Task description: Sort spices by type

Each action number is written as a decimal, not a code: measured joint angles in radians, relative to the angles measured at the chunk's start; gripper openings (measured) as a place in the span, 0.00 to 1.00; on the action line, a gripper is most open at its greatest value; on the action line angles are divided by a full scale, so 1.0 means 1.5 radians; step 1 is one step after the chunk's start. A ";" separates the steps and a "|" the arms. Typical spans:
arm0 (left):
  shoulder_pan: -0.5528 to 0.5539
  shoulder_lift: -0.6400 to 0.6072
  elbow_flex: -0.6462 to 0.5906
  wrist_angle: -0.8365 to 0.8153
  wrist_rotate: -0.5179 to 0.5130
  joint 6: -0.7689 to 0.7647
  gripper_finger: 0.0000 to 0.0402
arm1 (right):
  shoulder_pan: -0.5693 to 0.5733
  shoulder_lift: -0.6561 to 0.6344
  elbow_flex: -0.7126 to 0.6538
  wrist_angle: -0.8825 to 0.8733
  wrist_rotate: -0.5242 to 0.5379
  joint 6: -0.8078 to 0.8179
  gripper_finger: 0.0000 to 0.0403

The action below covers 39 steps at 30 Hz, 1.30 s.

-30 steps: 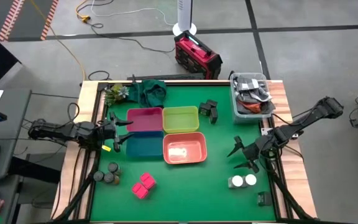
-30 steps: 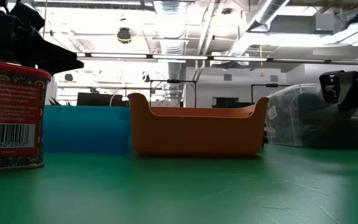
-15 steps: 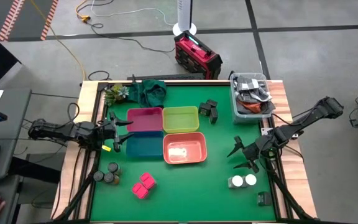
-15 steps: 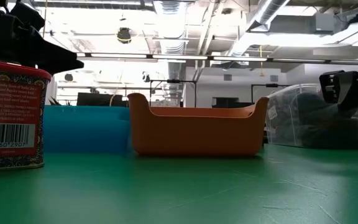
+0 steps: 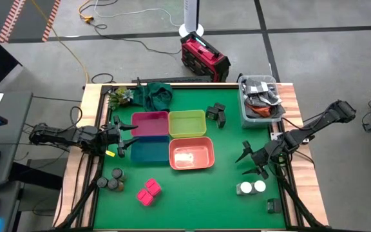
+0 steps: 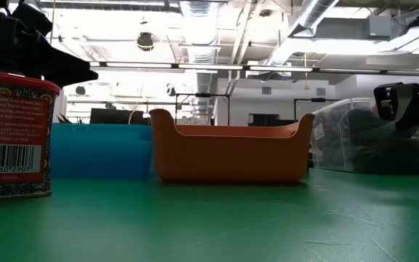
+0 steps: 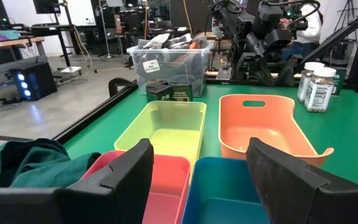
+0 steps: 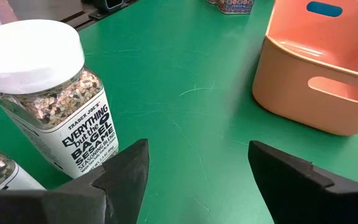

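Note:
Two white-topped round jars (image 5: pixel 252 187) stand on the green table near its right near corner; one (image 8: pixel 51 93) stands large in the right wrist view. My right gripper (image 5: pixel 250 161) (image 8: pixel 197 158) hovers open just beyond them. Grey round jars (image 5: pixel 111 182) and bright pink square tins (image 5: pixel 149 191) sit at the near left; one tin (image 6: pixel 13 135) looms in the low view. Dark grey square boxes (image 5: pixel 216 115) (image 7: pixel 169 92) stand by the yellow-green bin. My left gripper (image 5: pixel 124 136) (image 7: pixel 201 158) waits open at the left edge, facing the bins.
Four bins cluster mid-table: pink (image 5: pixel 150 122), yellow-green (image 5: pixel 187 121), blue (image 5: pixel 148 153) and orange (image 5: pixel 190 154). A clear tub of clutter (image 5: pixel 261 98) sits at the far right corner, a green cloth (image 5: pixel 154 95) and a plant (image 5: pixel 120 95) at the far left. Open green surface lies between orange bin and white-topped jars.

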 joint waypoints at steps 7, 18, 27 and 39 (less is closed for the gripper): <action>0.000 0.000 0.000 0.000 0.000 0.000 0.61 | 0.000 0.000 0.000 0.000 0.000 0.000 0.75; 0.000 0.000 0.000 0.000 0.000 0.000 0.61 | 0.000 0.000 0.000 0.000 0.000 0.000 0.75; 0.000 0.000 0.000 0.000 0.000 0.000 0.61 | 0.000 0.000 0.000 0.000 0.000 0.000 0.75; 0.000 0.000 0.000 0.000 0.000 0.000 0.61 | 0.000 0.000 0.000 0.000 0.000 0.000 0.75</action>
